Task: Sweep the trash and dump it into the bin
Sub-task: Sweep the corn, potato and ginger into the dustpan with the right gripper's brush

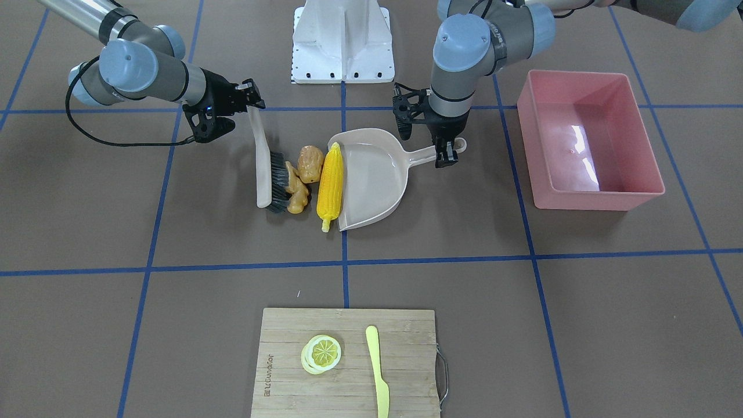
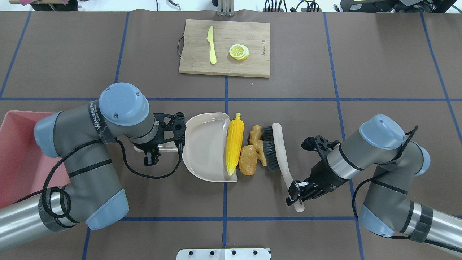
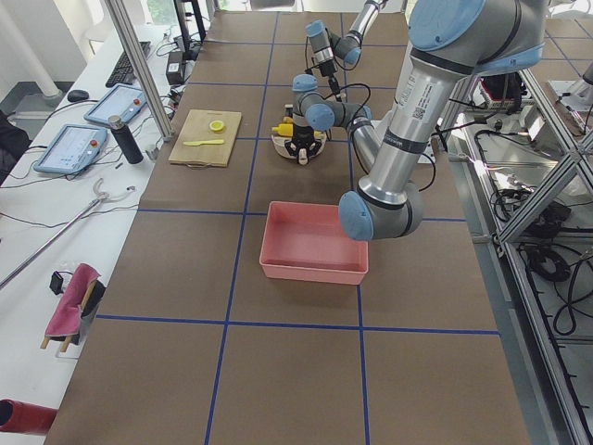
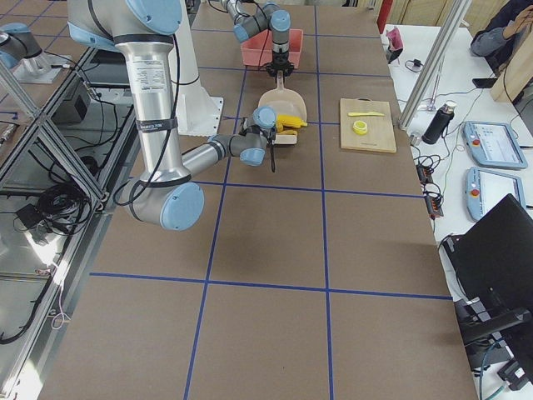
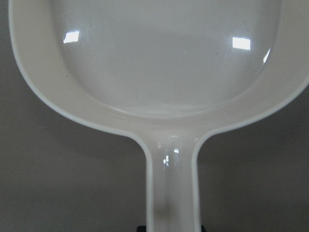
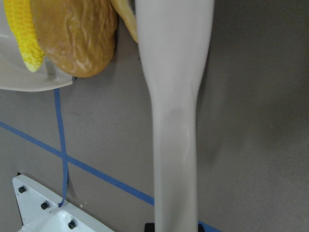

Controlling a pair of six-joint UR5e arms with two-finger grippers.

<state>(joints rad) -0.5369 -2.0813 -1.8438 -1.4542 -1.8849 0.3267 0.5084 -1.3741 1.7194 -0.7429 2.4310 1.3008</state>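
The trash lies mid-table: a yellow corn cob (image 1: 331,186) (image 2: 234,142) along the open lip of the beige dustpan (image 1: 371,174) (image 2: 205,144), with a brown potato (image 1: 310,162) (image 2: 248,161) and a tan ginger root (image 1: 296,193) (image 2: 257,139) behind it. The brush (image 1: 273,181) (image 2: 275,148) has its bristles against the ginger. My right gripper (image 1: 249,103) (image 2: 297,191) is shut on the brush handle (image 6: 176,96). My left gripper (image 1: 444,152) (image 2: 151,153) is shut on the dustpan handle (image 5: 171,183). The pink bin (image 1: 598,200) (image 2: 14,144) (image 3: 313,243) stands apart beyond the dustpan handle.
A wooden cutting board (image 1: 400,348) (image 2: 252,65) with a lemon slice (image 1: 322,353) and a pale yellow knife (image 1: 377,371) lies across the table from the robot. The white base plate (image 1: 342,40) sits at the robot's side. Blue tape lines cross the brown table.
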